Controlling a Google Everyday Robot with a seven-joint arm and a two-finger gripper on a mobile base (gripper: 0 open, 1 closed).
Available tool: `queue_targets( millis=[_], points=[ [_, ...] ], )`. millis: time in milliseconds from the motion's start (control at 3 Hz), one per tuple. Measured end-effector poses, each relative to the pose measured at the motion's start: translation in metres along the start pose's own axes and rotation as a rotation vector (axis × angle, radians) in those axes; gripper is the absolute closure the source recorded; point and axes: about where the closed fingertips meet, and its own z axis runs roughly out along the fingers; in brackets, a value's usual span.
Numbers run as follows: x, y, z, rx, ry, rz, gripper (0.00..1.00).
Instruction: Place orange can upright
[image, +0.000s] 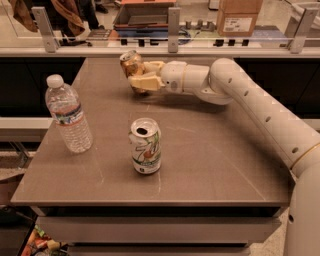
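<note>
The orange can is orange-brown with a silver top. It is tilted, top leaning to the left, just above the far middle of the brown table. My gripper reaches in from the right and is shut on the can, its cream fingers wrapped around the can's lower half. The can's bottom end shows below the fingers.
A white-and-green 7UP can stands upright at the table's middle front. A clear water bottle stands at the left. A railing with glass panels runs behind the table's far edge. My white arm spans the right side.
</note>
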Motion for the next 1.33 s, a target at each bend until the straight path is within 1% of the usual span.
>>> queue_targets(
  millis=[333,1000,1333],
  points=[
    [0.000,0.000,0.000,0.000,0.000,0.000,1.00],
    [0.018,0.003,0.002,0.021,0.031,0.049,1.00],
    [0.016,0.004,0.002,0.020,0.031,0.048,0.74]
  ],
)
